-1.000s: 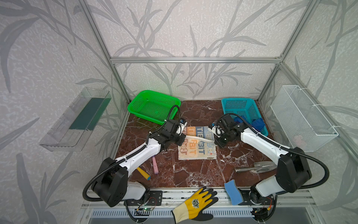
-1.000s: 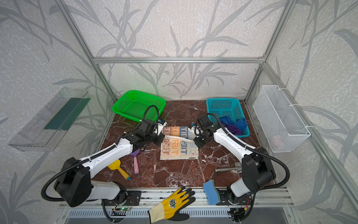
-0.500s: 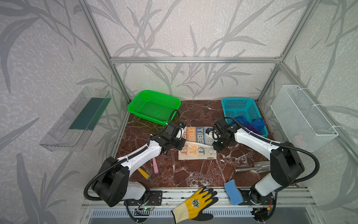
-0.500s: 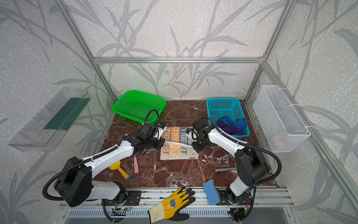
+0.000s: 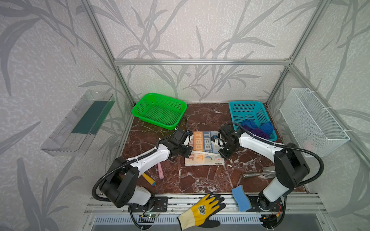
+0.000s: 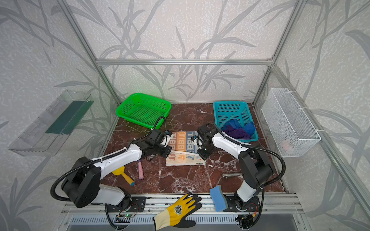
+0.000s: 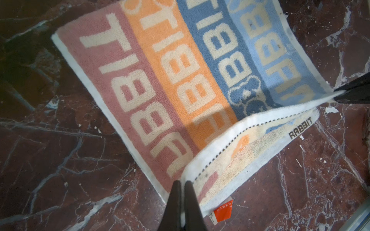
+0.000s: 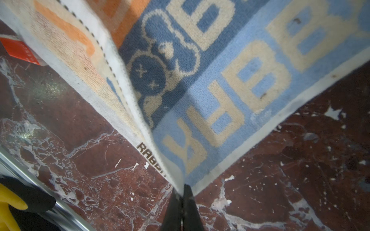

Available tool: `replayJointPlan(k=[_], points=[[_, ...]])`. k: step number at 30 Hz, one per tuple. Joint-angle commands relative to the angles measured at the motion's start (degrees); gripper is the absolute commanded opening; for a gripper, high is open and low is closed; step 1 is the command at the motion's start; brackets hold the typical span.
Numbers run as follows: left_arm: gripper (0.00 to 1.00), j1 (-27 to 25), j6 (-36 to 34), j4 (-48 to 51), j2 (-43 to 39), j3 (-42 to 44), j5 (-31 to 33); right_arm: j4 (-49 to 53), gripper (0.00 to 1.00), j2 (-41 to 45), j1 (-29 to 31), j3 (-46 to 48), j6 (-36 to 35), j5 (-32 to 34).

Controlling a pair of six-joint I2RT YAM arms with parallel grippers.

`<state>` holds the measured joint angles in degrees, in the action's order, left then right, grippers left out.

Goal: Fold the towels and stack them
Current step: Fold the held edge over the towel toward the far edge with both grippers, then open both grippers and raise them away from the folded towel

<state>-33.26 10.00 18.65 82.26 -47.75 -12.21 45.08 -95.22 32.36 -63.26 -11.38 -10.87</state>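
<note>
at centre, left gripper (image 7: 182, 183) and right gripper (image 8: 182, 190) pinch lettered towel (image 5: 202, 141).

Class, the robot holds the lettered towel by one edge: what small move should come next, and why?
Probably draw the left end effector and right end effector nearer the front rail and down. Both pinch the lettered towel by its hem; the strip beside it shows pale reverse, and more lettering shows than a second ago, so it seems mid-spread.

txt | cream terry towel w/ pink/orange/blue stripes (image 7: 180, 80): big cream block ltrs "RABBIT" down each stripe, partly covered | its turned-up pale underside: small dark "RABBIT" at corner | orange sewn tag (image 7: 223, 212): print unreadable
</note>
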Motion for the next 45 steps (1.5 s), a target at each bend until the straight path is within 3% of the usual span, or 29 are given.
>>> replayJointPlan(k=[1, 13, 20, 26, 35, 37, 41, 43, 44, 45], points=[[0.0, -0.31, 1.44, -0.32, -0.31, 0.75, -0.94, 2.16, 0.01, -0.8, 0.38, -1.39, -0.35, 0.79], [0.03, -0.78, 2.57, 0.08, 4.92, 0.23, -5.35, 3.08, 0.05, -4.95, 1.73, -1.95, -1.07, 0.3], [0.19, -1.15, 3.08, 0.31, 1.27, 2.45, -5.08, 3.37, 0.17, -3.21, 2.3, -0.4, -0.21, 0.5], [0.23, -1.89, 5.89, 0.4, -3.77, 5.56, -4.93, 3.17, 0.25, 0.82, 3.28, 2.52, 2.42, 1.63], [0.25, -2.94, 8.79, -0.93, -11.44, 9.15, -2.68, 1.7, 0.29, 7.74, 3.9, 3.17, 7.78, 4.59], [0.31, -2.87, 8.85, -3.93, -11.94, 9.7, -0.85, 0.41, 0.31, 7.87, 3.82, 1.81, 8.22, 6.14], [0.53, -2.18, 7.57, -8.02, -10.72, 8.43, 2.54, -0.56, 0.33, 5.13, 3.44, -3.16, 6.72, 9.46], [0.57, -1.53, 5.62, -8.2, -9.07, 6.42, 2.65, -0.31, 0.34, 2.95, 3.07, -6.16, 5.24, 10.47], [0.63, -1.34, 4.39, -8.86, -8.02, 5.44, 2.91, -0.23, 0.34, 1.83, 2.8, -7.75, 4.59, 11.07], [0.77, -1.11, 3.51, -9.83, -6.95, 4.57, 3.37, -0.26, 0.34, 0.48, 2.4, -9.22, 3.89, 11.4]])
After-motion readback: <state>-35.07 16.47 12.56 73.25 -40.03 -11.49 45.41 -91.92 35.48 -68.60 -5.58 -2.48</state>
